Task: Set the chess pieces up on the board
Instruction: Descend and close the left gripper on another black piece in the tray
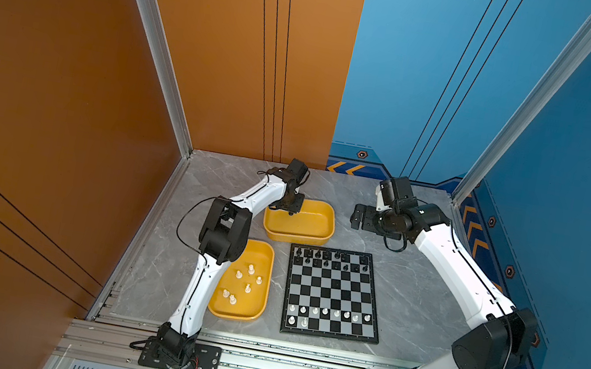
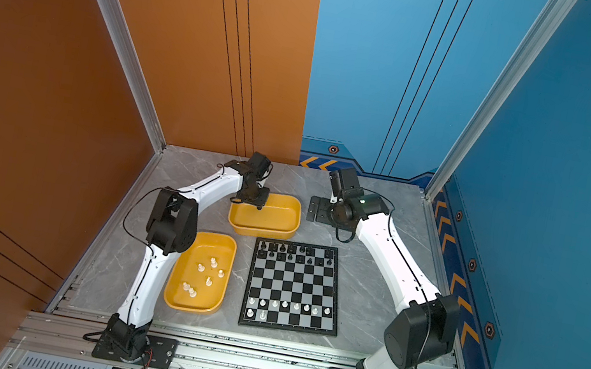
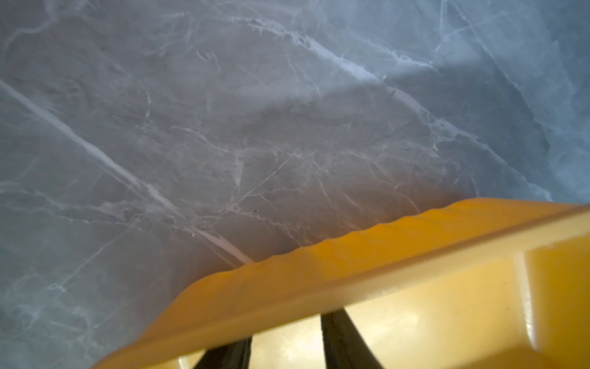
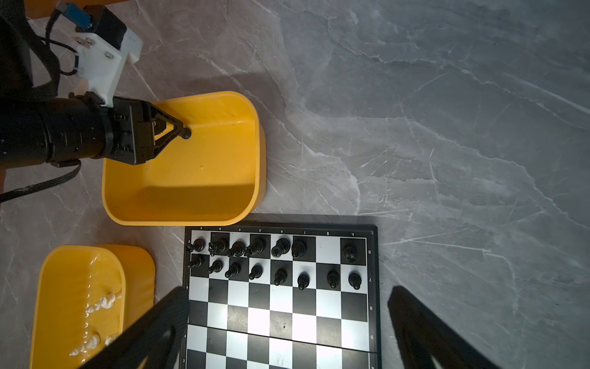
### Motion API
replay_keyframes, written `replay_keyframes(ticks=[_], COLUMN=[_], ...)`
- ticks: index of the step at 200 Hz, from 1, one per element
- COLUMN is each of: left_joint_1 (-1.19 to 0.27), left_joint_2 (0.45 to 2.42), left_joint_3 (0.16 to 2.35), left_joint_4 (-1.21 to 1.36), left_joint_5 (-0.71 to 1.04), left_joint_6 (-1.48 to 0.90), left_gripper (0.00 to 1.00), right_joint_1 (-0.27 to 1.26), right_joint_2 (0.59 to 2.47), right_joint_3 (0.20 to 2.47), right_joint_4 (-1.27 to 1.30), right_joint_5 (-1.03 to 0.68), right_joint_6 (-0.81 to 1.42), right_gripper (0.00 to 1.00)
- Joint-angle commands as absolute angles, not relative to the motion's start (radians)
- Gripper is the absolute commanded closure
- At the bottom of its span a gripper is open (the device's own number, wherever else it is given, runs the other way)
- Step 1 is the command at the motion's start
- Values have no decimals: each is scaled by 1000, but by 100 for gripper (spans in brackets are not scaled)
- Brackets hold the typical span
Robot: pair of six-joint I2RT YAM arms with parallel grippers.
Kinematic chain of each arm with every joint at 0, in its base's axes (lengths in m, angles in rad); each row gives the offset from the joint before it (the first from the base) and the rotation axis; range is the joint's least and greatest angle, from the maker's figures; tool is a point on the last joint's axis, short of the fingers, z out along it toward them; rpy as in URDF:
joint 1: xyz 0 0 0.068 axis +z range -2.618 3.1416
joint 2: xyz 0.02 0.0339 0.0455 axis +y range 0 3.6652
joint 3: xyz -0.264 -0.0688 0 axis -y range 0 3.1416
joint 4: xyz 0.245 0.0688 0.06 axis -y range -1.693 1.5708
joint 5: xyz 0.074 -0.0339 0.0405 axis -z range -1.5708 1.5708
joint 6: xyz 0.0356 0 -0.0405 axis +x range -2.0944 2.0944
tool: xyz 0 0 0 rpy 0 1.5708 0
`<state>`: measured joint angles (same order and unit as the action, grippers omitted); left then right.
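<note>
- Right wrist view: the left gripper [image 4: 186, 133] reaches down into the far yellow tray [image 4: 223, 204]. Its two fingers come together to a point on a small black piece [image 4: 188, 134]. The jaws are almost closed, with only this piece between them.
- In both top views this tray stands just beyond the far left corner of the board [image 1: 332, 294].
- The right gripper [image 1: 357, 217] hangs above the grey marble table [image 1: 409, 296], beyond the far right corner of the board. Its jaws are spread wide and it has hold of nothing.
- The black chessmen [image 4: 281, 247] stand on the two far rows of the board. There are eight pawns in the second row and seven pieces in the last row. One square of the last row, second from the right, is uncovered.
- The white chessmen [image 1: 324, 312] on the board make a row of eight, second from the near edge. Two more stand at the left end of the nearest row.
- The near yellow tray [image 1: 264, 258] lies just left of the board, and six loose white pieces [image 1: 247, 288] are in it.
- The left wrist view is mostly sharp. It shows mostly the grey marble table, with part of the tray and two dark fingers [image 3: 341, 338].
</note>
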<state>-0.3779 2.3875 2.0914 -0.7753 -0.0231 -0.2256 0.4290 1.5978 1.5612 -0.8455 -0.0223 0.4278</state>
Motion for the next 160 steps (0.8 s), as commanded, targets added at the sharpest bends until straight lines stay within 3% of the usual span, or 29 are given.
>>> replay_keyframes(ticks=[1, 160], left_joint_1=[-373, -388], left_joint_2=[2406, 2373], left_joint_3=[2103, 2052], left_joint_4=[-788, -787], left_joint_5=[0, 3], left_joint_6=[-216, -216], left_gripper=[68, 98], right_joint_1=[426, 424], right_joint_2=[1590, 1514], right_joint_3=[1593, 1528], right_joint_4=[-870, -876], right_joint_5=[-1, 26], right_joint_6=[445, 449], right_gripper=[0, 0])
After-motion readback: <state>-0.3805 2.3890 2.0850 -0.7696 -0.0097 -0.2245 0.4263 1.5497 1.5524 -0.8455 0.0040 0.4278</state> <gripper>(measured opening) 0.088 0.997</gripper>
